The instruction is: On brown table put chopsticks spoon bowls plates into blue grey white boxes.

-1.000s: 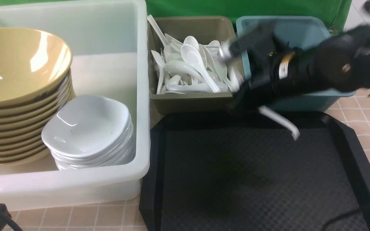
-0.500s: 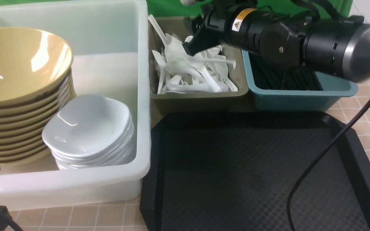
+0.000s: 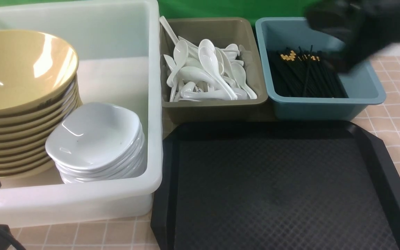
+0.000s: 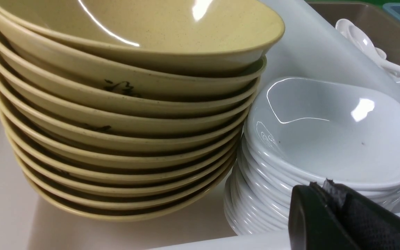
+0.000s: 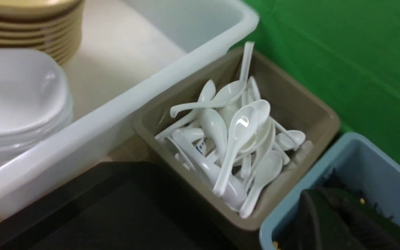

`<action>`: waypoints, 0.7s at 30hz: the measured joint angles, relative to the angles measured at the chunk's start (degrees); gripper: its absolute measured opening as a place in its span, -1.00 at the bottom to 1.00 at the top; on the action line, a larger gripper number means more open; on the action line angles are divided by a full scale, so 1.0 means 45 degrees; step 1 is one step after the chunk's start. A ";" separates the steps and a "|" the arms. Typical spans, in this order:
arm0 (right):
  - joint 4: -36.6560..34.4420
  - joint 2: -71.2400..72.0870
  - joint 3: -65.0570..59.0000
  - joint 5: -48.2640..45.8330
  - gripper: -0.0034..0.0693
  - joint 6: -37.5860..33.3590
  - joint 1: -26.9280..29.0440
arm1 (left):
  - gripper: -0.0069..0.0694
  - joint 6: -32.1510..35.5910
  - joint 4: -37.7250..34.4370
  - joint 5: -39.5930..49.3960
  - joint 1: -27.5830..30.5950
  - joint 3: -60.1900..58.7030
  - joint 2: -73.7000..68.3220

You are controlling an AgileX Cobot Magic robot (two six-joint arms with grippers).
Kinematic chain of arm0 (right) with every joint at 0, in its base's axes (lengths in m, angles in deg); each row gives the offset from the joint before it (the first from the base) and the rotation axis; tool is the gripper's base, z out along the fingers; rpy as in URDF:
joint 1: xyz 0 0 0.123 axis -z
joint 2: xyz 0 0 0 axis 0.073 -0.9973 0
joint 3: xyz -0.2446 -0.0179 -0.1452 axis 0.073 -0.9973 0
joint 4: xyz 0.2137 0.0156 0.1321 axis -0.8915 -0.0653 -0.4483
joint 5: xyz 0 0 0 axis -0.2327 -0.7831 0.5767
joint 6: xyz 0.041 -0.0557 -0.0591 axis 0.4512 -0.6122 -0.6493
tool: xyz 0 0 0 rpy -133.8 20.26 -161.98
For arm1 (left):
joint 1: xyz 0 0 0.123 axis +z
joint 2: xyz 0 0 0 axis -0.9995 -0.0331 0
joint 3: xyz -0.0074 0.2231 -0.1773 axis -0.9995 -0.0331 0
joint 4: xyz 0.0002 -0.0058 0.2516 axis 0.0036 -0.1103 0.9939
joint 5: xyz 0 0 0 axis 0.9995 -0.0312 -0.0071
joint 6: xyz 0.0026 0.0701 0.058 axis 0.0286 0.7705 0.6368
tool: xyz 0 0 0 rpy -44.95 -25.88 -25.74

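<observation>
Everything is sorted by kind: bowls (image 3: 23,80) and plates (image 3: 94,139) stacked in the white tub (image 3: 151,104), spoons (image 3: 207,74) in the grey box (image 3: 214,107), chopsticks (image 3: 304,74) in the blue box (image 3: 328,109). The tray (image 3: 276,187) lies bare. Both pincers, left (image 4: 328,208) and right (image 5: 325,215), are clenched on nothing.

Mustard-yellow bowls (image 3: 23,86) with plain rims and white plates (image 3: 94,139) sit in the translucent white tub (image 3: 82,201). White spoons (image 3: 207,74) fill the olive-grey box (image 3: 214,109); black, gold-banded chopsticks (image 3: 304,74) fill the teal box (image 3: 325,107). The tray (image 3: 276,187) is black with a diamond texture, the table (image 3: 398,114) pinkish-tan tiles with white lines.
</observation>
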 joint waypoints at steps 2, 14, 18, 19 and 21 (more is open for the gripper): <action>0.0000 0.1632 -0.1988 0.1080 -0.80 0.0027 0.0000 | -0.81 0.0000 0.0000 0.0000 0.0000 0.0000 0.0000; 0.0000 1.1327 -1.0887 0.4930 -0.80 0.1088 0.0000 | -0.81 0.0000 0.0011 0.0012 0.0000 0.0000 0.0000; 0.0000 1.4029 -1.2244 0.4984 -0.79 0.0918 0.0000 | -0.81 0.0000 0.0048 0.0139 0.0000 -0.0026 0.0000; 0.0000 1.4257 -1.2416 0.5115 -0.79 0.0723 0.0000 | -0.81 0.0000 0.0048 0.0152 0.0000 -0.0026 0.0014; 0.0000 1.4328 -1.2687 0.5368 -0.79 0.0392 0.0048 | -0.81 0.0000 0.0034 0.0300 0.0000 -0.0039 0.0015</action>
